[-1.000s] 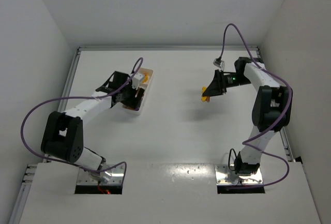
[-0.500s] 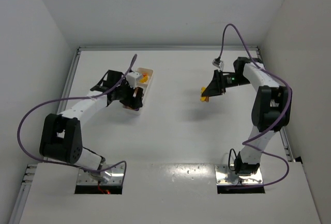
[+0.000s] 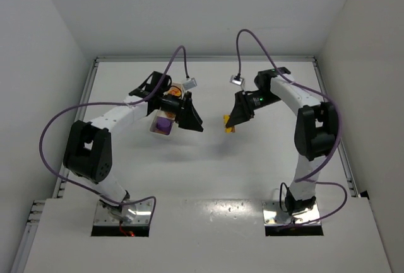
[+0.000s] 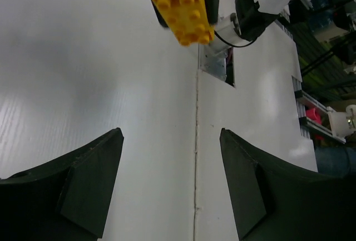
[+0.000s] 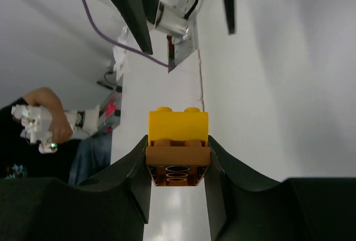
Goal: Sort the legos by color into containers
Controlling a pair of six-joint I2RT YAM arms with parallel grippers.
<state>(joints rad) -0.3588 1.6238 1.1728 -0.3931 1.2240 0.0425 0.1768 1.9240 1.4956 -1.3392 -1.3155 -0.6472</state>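
My right gripper (image 5: pixel 178 147) is shut on a stack of two legos, a yellow block (image 5: pixel 178 124) on a brown-orange block (image 5: pixel 178 166), and holds it above the table mid-centre (image 3: pixel 229 125). My left gripper (image 3: pixel 196 120) is open and empty, its jaws facing the right gripper a short way off; in the left wrist view (image 4: pixel 171 136) the yellow block (image 4: pixel 182 6) hangs ahead of the fingers. The white tray (image 3: pixel 161 135) lies behind the left gripper, partly hidden by the arm. A purple lego (image 3: pixel 163 123) sits in its near compartment, and an orange-brown piece (image 3: pixel 172 90) shows at its far end.
The left gripper's fingers (image 5: pixel 133 13) show at the top of the right wrist view. Purple cables arc over both arms. White walls close in the table at the back and sides. A seam (image 4: pixel 196 157) crosses the table near the arm bases.
My left arm swung right, away from over the tray, and now faces the right gripper with open jaws. My right gripper moved left with the stack. The purple lego now shows in the tray.
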